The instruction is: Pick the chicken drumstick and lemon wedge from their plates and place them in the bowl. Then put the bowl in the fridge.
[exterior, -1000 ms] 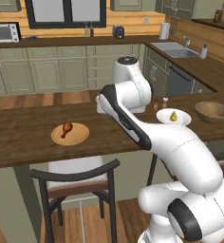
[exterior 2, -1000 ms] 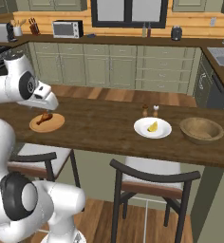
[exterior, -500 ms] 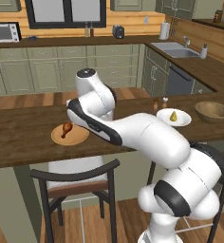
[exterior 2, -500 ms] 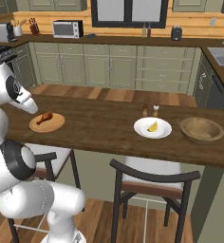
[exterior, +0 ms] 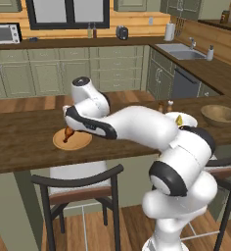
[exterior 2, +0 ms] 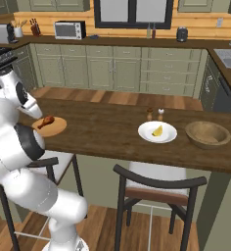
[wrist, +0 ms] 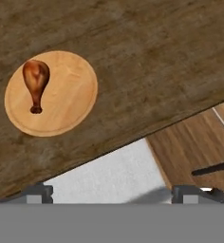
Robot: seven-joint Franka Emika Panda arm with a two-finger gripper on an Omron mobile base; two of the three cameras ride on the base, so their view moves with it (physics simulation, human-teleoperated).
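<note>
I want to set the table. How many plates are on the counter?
2. A wooden plate under the drumstick at the left, and a white plate holding the lemon wedge beside the bowl.

From the left base view you looked forward and down across the dark wooden counter (exterior: pixel 29 142) from behind the arm, which rose at lower right. Your right base view faced the same counter (exterior 2: pixel 103 132) from the other side, arm at lower left. Both shared the tan plate (exterior: pixel 77 142) (exterior 2: pixel 57 128) and the bowl (exterior: pixel 220 114) (exterior 2: pixel 208 135). Your hand view looked down from close above that plate (wrist: pixel 69 95).
</note>
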